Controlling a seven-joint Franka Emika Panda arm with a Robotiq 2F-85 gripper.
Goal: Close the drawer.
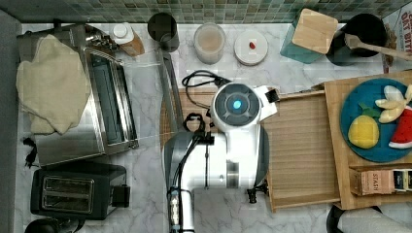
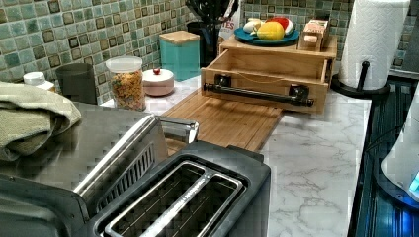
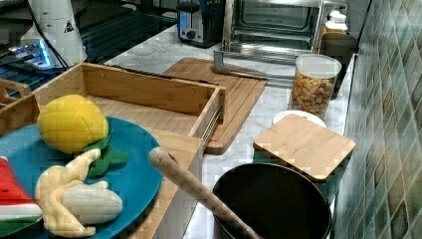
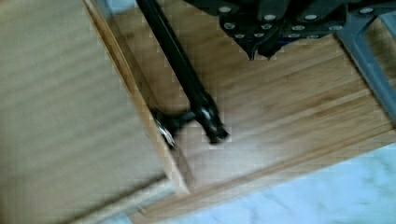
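The drawer [image 1: 301,150] stands pulled out of its box [image 1: 369,145], over the cutting board [image 2: 227,121]. My gripper [image 4: 261,44] hangs above the board, well above the drawer's black handle [image 4: 180,65] (not touching it). Its fingertips sit close together, nearly closed, holding nothing

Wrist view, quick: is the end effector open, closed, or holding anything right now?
End effector: fingertips look closed together, holding nothing; it hangs over the cutting board, clear of the drawer handle.
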